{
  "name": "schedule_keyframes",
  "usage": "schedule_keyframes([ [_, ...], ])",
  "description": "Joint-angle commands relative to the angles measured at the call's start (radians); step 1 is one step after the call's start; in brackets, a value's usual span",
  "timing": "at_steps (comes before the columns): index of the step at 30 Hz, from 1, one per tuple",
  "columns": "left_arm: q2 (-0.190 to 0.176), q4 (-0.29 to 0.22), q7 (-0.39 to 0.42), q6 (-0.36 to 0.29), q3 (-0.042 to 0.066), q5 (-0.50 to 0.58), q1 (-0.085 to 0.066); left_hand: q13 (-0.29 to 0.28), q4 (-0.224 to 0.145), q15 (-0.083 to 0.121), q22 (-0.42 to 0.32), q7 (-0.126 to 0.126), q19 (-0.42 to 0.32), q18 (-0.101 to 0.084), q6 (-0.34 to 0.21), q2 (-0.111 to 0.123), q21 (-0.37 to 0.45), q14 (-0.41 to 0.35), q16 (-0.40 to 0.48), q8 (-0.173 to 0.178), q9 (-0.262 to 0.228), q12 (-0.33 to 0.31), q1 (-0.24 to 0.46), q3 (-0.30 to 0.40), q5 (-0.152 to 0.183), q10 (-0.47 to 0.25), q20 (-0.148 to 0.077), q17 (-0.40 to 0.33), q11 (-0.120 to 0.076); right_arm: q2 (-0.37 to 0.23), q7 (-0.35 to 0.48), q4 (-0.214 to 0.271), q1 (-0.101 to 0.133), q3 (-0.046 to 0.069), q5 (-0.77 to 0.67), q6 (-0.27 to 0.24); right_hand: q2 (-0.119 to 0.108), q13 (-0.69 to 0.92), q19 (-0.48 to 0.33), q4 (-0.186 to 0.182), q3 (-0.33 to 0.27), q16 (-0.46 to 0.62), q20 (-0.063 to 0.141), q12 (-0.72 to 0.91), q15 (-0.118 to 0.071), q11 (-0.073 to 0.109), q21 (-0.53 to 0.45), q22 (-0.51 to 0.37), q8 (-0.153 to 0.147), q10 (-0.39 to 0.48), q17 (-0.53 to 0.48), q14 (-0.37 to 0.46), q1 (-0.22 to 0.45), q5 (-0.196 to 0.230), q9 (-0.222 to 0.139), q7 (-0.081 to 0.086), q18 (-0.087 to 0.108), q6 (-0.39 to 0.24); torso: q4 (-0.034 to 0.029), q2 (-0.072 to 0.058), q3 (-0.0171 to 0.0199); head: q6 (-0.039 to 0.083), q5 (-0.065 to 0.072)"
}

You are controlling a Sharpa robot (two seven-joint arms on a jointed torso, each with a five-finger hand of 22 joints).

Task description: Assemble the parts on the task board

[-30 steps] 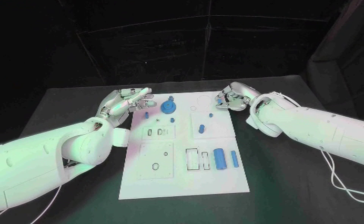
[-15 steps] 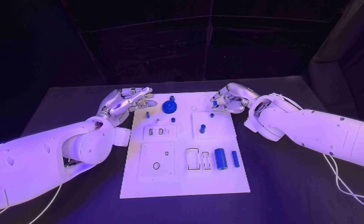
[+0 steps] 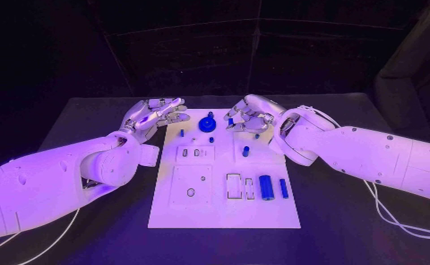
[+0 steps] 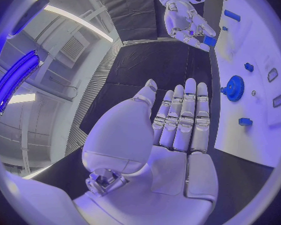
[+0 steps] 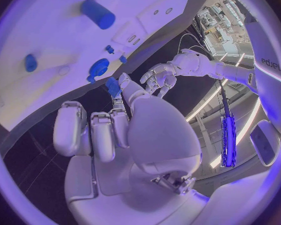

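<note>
The white task board lies in the middle of the black table. A blue gear sits near its far edge, also seen in the left wrist view and the right wrist view. My right hand hovers over the board's far edge, just right of the gear, and pinches a small blue part between thumb and finger. My left hand hangs at the board's far left corner, fingers straight and side by side, holding nothing.
Loose parts lie on the board: a short blue cylinder mid-right, and a thick blue cylinder beside a thinner one at the near right. Two small blue pieces stand near the gear. Black table surrounds the board.
My right hand has moved left along the board's far edge toward the gear, still pinching the small blue part. The left hand has stayed about where it was.
</note>
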State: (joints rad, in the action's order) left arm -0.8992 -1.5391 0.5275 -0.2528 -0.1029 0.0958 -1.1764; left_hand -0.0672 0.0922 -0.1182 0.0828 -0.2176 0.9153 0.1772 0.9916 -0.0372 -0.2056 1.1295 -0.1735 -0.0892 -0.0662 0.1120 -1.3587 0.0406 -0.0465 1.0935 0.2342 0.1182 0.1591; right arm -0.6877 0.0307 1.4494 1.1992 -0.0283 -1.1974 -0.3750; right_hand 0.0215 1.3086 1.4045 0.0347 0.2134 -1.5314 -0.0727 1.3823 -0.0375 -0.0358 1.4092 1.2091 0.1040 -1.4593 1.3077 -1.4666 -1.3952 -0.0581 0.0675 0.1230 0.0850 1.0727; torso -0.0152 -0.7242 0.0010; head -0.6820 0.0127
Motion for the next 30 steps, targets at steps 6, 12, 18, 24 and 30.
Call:
schedule_keyframes([
  [6,0.01,0.034,0.014,0.002,0.001,0.007,-0.011,0.002,-0.008,0.0,-0.002,-0.001,0.006,0.007,0.006,-0.006,0.006,0.004,0.006,0.004,0.0,-0.004,-0.003,-0.001,-0.001,0.005,0.001,0.001,0.001,0.087,-0.047,-0.03,0.002,0.0,-0.046,0.064,0.009,0.098,0.005,0.001,0.008,-0.006,-0.002,0.001,0.004,-0.002,0.006,0.001,0.004,-0.007,0.177,-0.086,-0.002,-0.007,0.001,0.002,-0.013,0.007,-0.013,0.003,-0.0109,-0.021,-0.045],
  [12,0.011,0.055,0.017,-0.001,0.001,0.012,-0.018,0.002,-0.008,0.0,-0.002,-0.001,0.007,0.007,0.006,-0.006,0.006,0.004,0.007,0.004,0.0,-0.004,-0.003,-0.001,-0.001,0.005,0.001,0.001,0.001,0.141,-0.068,-0.048,-0.007,-0.001,-0.065,0.069,0.01,0.096,0.005,0.001,0.009,-0.004,-0.001,-0.001,0.004,-0.002,0.005,0.001,0.004,-0.006,0.173,-0.085,-0.001,-0.008,0.001,0.002,-0.013,0.007,-0.014,0.003,-0.0119,-0.032,-0.068],
  [18,0.013,0.068,0.018,-0.001,0.001,0.014,-0.021,0.002,-0.008,0.0,-0.002,-0.001,0.007,0.007,0.006,-0.006,0.006,0.004,0.007,0.004,0.0,-0.004,-0.003,-0.001,-0.001,0.005,0.001,0.001,0.001,0.17,-0.081,-0.059,-0.023,-0.001,-0.094,0.07,0.01,0.096,0.005,0.001,0.009,-0.004,-0.001,-0.001,0.004,-0.002,0.005,0.001,0.004,-0.006,0.173,-0.085,-0.001,-0.008,0.001,0.002,-0.013,0.007,-0.0125,0.003,-0.0103,-0.038,-0.079],
  [24,0.016,0.085,0.019,-0.001,0.001,0.014,-0.023,0.002,-0.009,0.0,-0.002,0.0,0.007,0.007,0.007,-0.007,0.006,0.004,0.007,0.004,0.0,-0.004,-0.004,0.0,-0.001,0.005,0.001,0.001,0.001,0.188,-0.09,-0.072,-0.039,-0.017,-0.131,0.068,0.01,0.096,0.005,0.002,0.011,-0.005,-0.001,-0.001,0.004,-0.002,0.006,0.001,0.003,-0.007,0.174,-0.085,0.001,-0.012,0.001,0.002,-0.013,0.006,-0.0104,0.003,-0.0081,-0.042,-0.08],
  [30,0.021,0.092,0.018,0.001,0.001,0.014,-0.024,0.002,-0.009,0.0,-0.002,0.0,0.007,0.007,0.007,-0.007,0.006,0.004,0.007,0.004,0.0,-0.004,-0.004,0.0,-0.001,0.005,0.001,0.001,0.001,0.197,-0.096,-0.084,-0.048,-0.03,-0.162,0.066,0.01,0.096,0.005,0.003,0.013,-0.005,-0.001,-0.001,0.004,-0.002,0.006,0.001,0.002,-0.007,0.175,-0.085,0.001,-0.014,0.0,0.002,-0.013,0.006,-0.0141,0.002,-0.0093,-0.045,-0.075],
])
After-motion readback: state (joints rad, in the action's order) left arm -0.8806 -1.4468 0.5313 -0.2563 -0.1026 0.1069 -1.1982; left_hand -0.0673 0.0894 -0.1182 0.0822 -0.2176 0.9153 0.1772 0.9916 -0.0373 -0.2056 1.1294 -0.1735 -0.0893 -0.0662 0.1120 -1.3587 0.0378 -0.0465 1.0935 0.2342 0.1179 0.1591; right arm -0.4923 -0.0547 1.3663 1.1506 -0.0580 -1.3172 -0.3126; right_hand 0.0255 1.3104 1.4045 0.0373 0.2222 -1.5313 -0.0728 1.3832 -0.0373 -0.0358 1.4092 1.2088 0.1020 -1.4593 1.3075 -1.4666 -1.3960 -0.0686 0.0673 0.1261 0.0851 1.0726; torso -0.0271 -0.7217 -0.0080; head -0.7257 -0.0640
